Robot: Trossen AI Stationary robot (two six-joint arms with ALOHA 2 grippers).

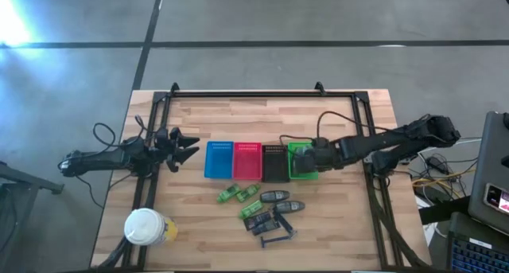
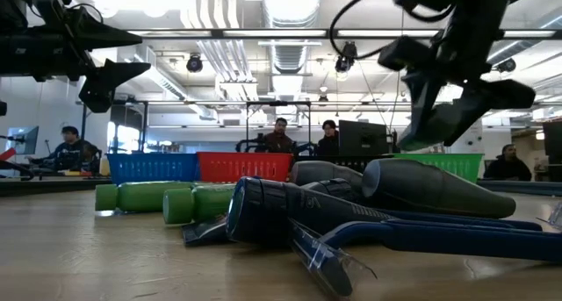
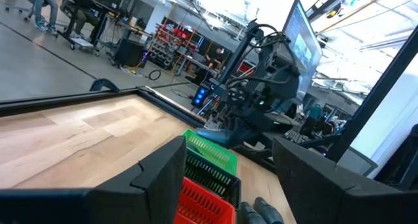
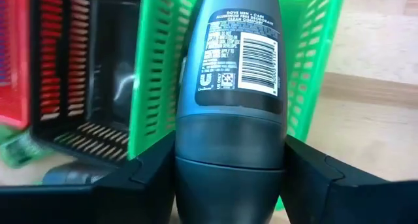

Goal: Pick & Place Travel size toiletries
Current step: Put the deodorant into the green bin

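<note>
Hiding most of the green basket [image 4: 313, 61] in the right wrist view, a grey tapered tube [image 4: 232, 106] with a barcode label sits pinched in the right pincer [image 1: 306, 159] above that basket. Left pincer [image 1: 184, 146] hangs spread over the worktop [image 1: 199, 225].

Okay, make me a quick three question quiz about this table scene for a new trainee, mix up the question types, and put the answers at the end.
1. True or false: the right gripper holds a grey deodorant stick over the green basket.
2. Multiple choice: which basket stands nearest the waiting left gripper? A) the blue basket B) red C) black
3. Fill in: the white-lidded cup stands on the table's ____ side, seen from above.

Key: 1 true; 2 A; 3 left
</note>
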